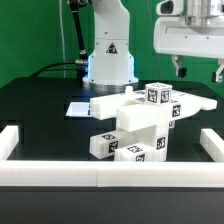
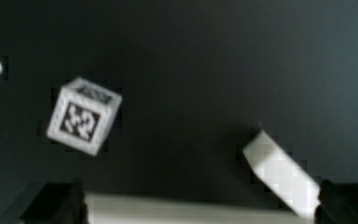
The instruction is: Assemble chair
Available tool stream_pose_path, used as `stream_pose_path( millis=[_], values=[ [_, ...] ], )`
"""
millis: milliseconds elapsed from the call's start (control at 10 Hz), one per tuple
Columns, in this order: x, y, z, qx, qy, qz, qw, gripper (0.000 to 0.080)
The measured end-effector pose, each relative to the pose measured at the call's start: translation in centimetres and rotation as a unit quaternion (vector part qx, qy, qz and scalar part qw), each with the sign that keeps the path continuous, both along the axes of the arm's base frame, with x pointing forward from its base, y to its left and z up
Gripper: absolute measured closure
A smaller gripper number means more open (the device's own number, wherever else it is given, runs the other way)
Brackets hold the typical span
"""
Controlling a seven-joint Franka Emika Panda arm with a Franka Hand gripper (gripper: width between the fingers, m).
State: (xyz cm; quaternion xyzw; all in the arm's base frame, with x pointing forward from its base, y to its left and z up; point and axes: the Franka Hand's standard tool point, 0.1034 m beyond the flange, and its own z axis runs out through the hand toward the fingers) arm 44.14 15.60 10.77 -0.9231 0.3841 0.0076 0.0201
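We see gripper [image 1: 199, 70] raised, fingers spread, empty, well apart from chair [image 1: 140, 125]; we align over tagged part [image 2: 83, 116] before descending.

No words, brand names or numbers are legible in either view. The only signs are small black-and-white square marker tags [image 1: 157, 96] on the stacked white blocky plastic chair parts [image 1: 135, 125], at about five o'clock from the white robot base [image 1: 108, 55], which bears a small dark triangular sign [image 1: 110, 47], too small to read. The wrist view shows two such tags on a white block [image 2: 83, 116].
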Motion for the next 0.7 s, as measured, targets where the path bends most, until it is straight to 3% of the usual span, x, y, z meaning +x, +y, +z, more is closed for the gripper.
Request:
stream_pose_path(
  millis=[200,700],
  values=[
    [-0.9,1.1,-1.4,-0.009,0.0,0.013,1.0,0.015],
    [-1.0,-0.4,-3.5,-0.026,0.015,0.037,0.999,0.015]
  ],
)
